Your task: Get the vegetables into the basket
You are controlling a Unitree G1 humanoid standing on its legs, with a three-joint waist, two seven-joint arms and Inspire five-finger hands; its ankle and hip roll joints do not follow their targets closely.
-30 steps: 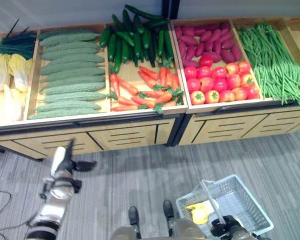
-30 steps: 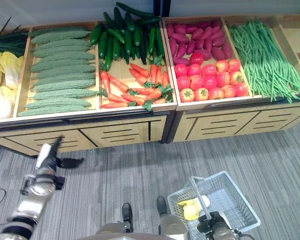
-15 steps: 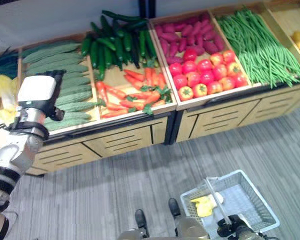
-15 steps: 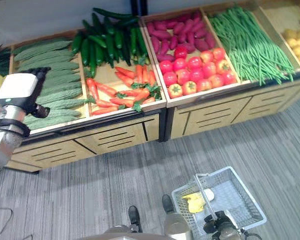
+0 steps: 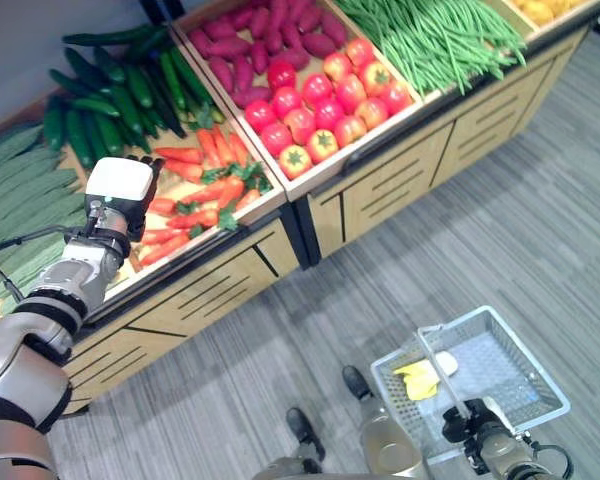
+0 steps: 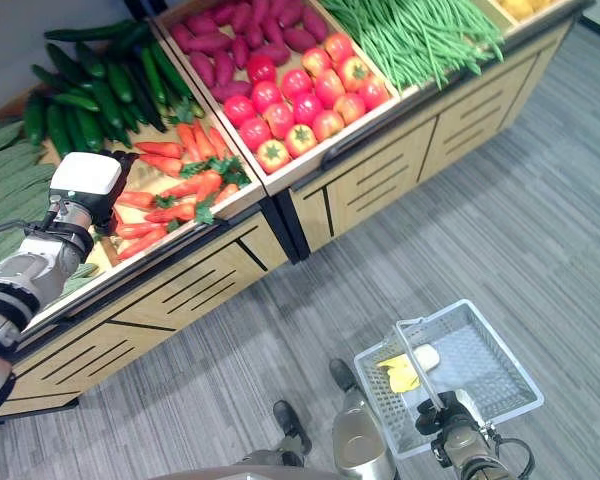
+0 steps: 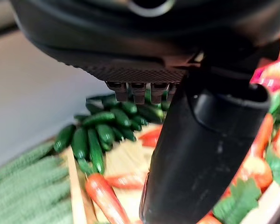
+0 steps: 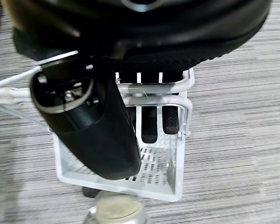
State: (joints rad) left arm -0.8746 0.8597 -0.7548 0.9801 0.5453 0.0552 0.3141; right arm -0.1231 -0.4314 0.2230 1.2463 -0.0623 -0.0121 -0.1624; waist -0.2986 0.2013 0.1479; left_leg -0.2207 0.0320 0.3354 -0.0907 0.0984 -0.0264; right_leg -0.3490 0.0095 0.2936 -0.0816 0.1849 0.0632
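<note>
Now the reaching step is under way: the left hand [image 5: 130,195] is hovering over the carrots [image 5: 202,190], fingers seemingly relaxed and empty. The right hand [image 8: 151,119] is gripping the basket [image 5: 510,375] handle. Next, lowering and closing on one carrot.

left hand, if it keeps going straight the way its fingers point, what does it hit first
Most likely the carrots. The left hand is over the carrot compartment, fingers aimed up the display toward the cucumbers. Its height above the produce is unclear, so it could pass over the carrots and reach the cucumbers instead.
</note>
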